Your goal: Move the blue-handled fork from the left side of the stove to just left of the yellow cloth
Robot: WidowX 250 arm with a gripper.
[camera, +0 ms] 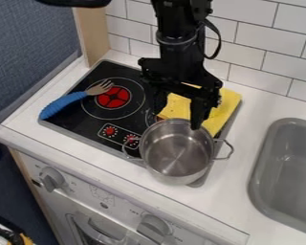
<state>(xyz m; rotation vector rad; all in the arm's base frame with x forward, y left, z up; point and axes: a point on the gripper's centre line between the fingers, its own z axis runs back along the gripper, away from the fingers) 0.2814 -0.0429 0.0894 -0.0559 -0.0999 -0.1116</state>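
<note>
The black gripper [177, 117] hangs down over the back rim of the metal pot [176, 152], with its two fingers apart. Its right fingertip overlaps the pot's rim in the view; whether they touch I cannot tell. The pot stands upright at the front right of the black stove top, handles out to both sides, and looks empty inside. Behind the gripper lies a yellow cloth [227, 106] on the stove's back right part, partly hidden by the fingers. A fork with a blue handle [62, 105] lies on the stove's left side, its tines by the red burner.
The stove top [85, 125] is set in a white counter [250, 139]. At the right is a grey sink [288, 165]. A tiled wall [264, 52] runs along the back, with a wooden panel [92, 33] at the back left. Knobs are on the front panel below.
</note>
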